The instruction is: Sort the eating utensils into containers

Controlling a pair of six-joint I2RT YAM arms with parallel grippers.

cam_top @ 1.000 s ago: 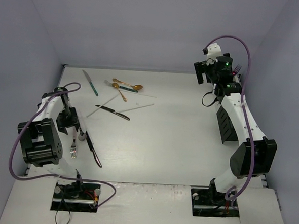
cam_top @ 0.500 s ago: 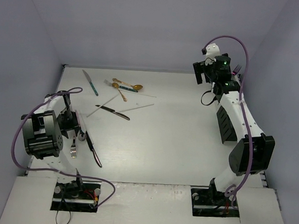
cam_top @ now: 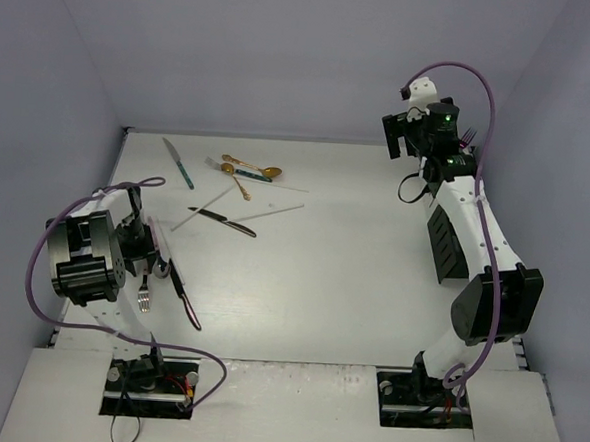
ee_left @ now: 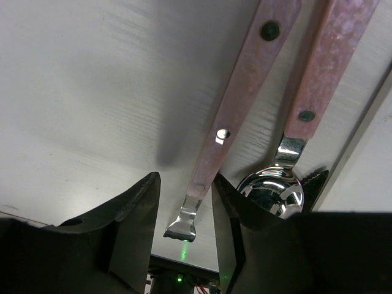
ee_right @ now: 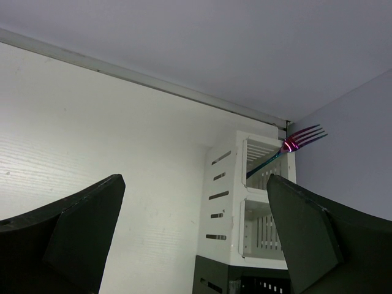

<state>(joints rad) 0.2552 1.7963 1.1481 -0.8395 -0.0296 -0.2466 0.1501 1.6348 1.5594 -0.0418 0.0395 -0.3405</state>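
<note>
Masking spoon bowl point(ee_left: 273, 193) (partly), left pincer point(ee_left: 185, 205)

So in the left wrist view the reddish handle point(ee_left: 245, 92) and the second handle point(ee_left: 324, 67) both run off the top edge, and the spoon bowl point(ee_left: 272, 187) is half tucked behind a finger point(ee_left: 263, 245) of the left tool point(ee_left: 187, 211). From the top camera the black holder point(cam_top: 444, 245) sits mostly behind the right arm point(cam_top: 475, 232), and the cutlery pile point(cam_top: 243, 173) at the far end of the worktop point(cam_top: 351, 285) is too small to sort out. In the right wrist view the fork point(ee_right: 300, 139) drops out of sight into the white holder point(ee_right: 223, 202).
</note>
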